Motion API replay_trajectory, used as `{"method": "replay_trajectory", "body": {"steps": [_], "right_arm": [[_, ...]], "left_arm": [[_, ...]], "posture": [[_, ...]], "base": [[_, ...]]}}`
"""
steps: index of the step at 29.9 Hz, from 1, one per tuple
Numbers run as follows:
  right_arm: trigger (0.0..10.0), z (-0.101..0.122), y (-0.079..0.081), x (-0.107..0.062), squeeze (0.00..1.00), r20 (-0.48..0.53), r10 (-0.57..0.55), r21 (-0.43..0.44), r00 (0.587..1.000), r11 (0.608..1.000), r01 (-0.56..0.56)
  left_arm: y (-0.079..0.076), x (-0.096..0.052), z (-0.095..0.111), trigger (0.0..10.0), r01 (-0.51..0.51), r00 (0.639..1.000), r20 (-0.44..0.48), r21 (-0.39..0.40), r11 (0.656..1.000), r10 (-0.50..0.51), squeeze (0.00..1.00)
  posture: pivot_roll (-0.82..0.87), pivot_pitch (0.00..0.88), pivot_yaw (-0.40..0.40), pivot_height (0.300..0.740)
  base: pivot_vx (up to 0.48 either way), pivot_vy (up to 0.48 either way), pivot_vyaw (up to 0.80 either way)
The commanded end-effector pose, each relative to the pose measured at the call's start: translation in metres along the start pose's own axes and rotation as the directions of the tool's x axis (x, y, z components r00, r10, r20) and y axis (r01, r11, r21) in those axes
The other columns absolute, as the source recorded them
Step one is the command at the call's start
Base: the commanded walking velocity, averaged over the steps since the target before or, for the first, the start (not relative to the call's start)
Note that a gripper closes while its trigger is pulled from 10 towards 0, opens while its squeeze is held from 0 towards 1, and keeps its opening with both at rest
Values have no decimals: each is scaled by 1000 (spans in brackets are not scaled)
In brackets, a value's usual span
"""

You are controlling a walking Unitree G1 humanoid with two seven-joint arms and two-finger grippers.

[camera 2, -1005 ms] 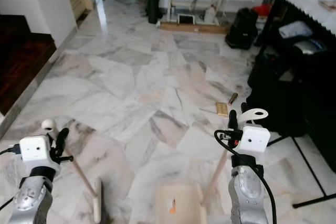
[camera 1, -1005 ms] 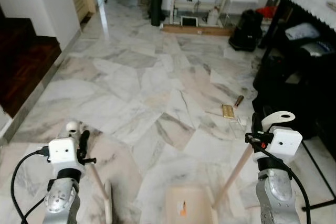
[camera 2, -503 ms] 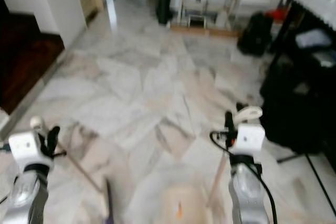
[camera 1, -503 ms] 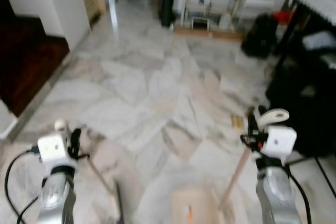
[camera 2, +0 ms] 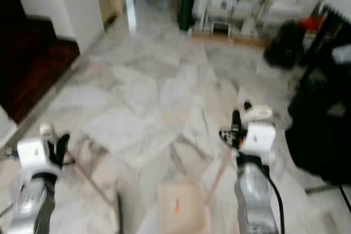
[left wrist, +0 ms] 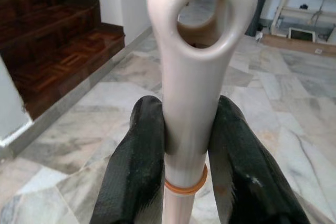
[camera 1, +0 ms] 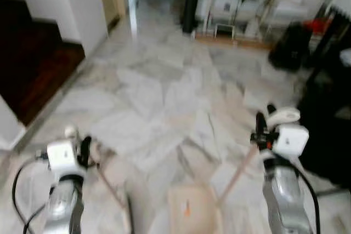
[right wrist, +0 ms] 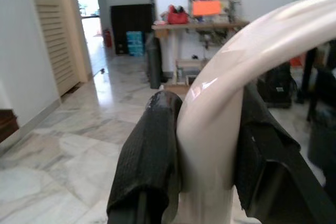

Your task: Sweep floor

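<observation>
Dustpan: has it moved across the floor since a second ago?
Yes. The dustpan has travelled forward with the walking robot, toward the far shelf; the dark stairs now sit nearer alongside it.

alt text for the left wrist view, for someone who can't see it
The left gripper is shut on a cream broom handle with a hanging loop at its end. Behind lie a marble floor and dark wooden stairs.
</observation>
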State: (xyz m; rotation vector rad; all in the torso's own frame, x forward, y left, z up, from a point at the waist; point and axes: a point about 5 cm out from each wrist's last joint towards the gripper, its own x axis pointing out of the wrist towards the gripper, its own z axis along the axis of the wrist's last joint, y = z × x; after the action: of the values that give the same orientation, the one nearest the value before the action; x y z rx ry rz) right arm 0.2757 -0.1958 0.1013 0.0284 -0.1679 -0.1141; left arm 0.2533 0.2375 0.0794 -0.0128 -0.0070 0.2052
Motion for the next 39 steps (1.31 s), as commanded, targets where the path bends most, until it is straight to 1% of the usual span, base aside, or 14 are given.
{"method": "replay_trajectory", "body": {"steps": [1,8,14,20,31,39], "right_arm": [[10000,3,-10,1,0,12,-31,-9,999,999,32],[10000,2,-4,1,0,11,-18,0,1000,1000,18],[10000,3,-2,3,0,15,-11,0,1000,1000,11],[10000,4,-3,4,0,16,-17,-4,1000,1000,17],[10000,7,-3,9,0,21,-18,0,1000,1000,18],[10000,9,-2,9,0,23,-18,1,1000,1000,18]], "left_arm": [[-7,3,9,10000,24,999,43,-7,1000,-24,0],[-5,1,10,10000,37,998,42,3,999,-37,0],[-5,4,13,10000,46,998,45,13,999,-47,0],[-7,6,16,10000,51,997,49,15,999,-51,0],[-10,4,18,10000,48,998,49,12,999,-49,0],[-10,3,20,10000,44,998,55,11,999,-44,0]], "posture": [[11,0,-37,740],[11,0,-34,740],[2,0,-21,740],[7,0,-25,740],[14,0,-31,740],[12,0,-37,740]], "base": [[315,0,0],[312,0,0],[311,0,0],[309,0,0],[310,0,0],[311,0,0]]}}
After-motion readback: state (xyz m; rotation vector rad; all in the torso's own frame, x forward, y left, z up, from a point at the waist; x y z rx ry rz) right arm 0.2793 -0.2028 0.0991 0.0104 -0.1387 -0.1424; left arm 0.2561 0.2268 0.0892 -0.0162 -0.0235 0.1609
